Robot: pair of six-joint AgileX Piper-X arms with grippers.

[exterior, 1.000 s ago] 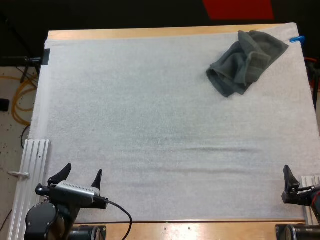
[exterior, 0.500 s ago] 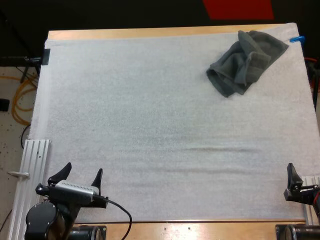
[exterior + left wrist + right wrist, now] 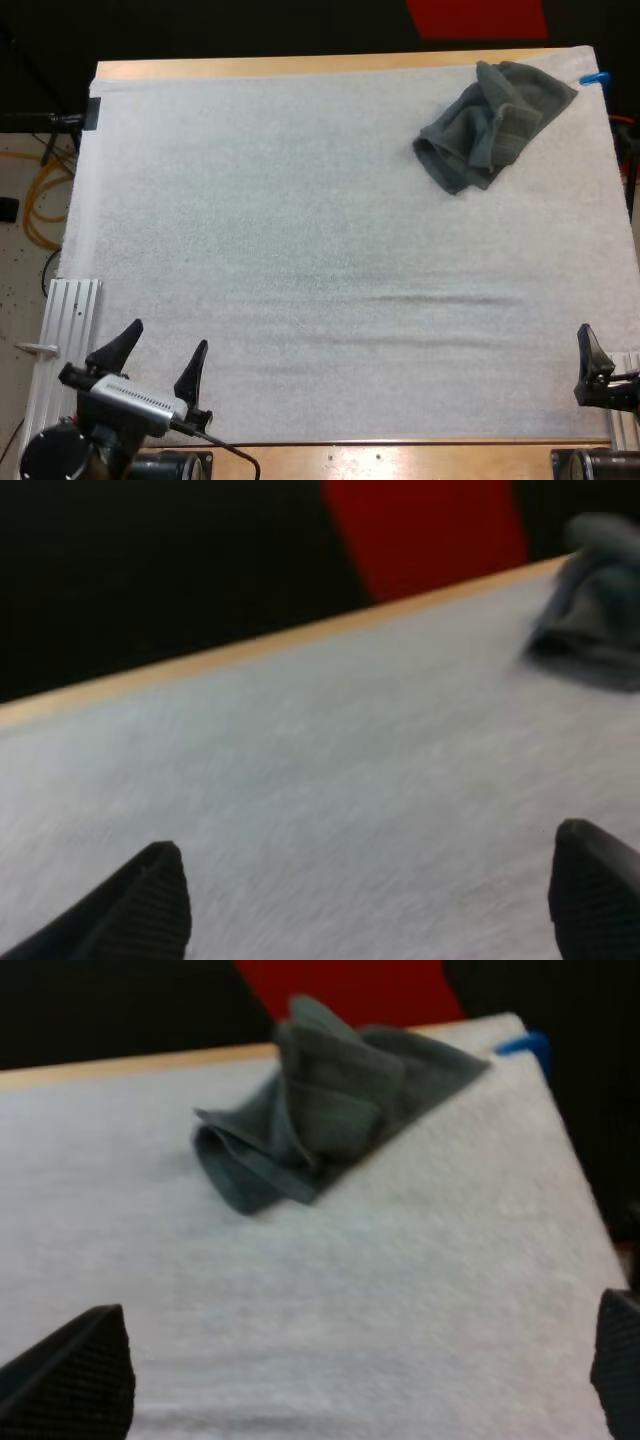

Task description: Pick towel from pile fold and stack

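Note:
One crumpled dark grey-green towel (image 3: 492, 122) lies at the far right corner of the white mat (image 3: 300, 230). My left gripper (image 3: 166, 338) is at the mat's near left edge, open, with nothing between its fingers; in the left wrist view it (image 3: 370, 840) faces across bare mat toward the distant towel (image 3: 598, 600). My right gripper (image 3: 360, 1315) is open at the near right edge, one of its fingers (image 3: 590, 355) showing in the high view. It points at the towel (image 3: 320, 1110), far from it.
A metal rail (image 3: 60, 340) runs along the mat's near left side, beside my left arm. Wooden table edge (image 3: 300, 66) borders the mat's far side. The mat has a few shallow wrinkles (image 3: 440, 300) near the front.
My left arm has risen a little at the near left corner, its gripper still open. My right gripper has risen slightly. The towel has not moved.

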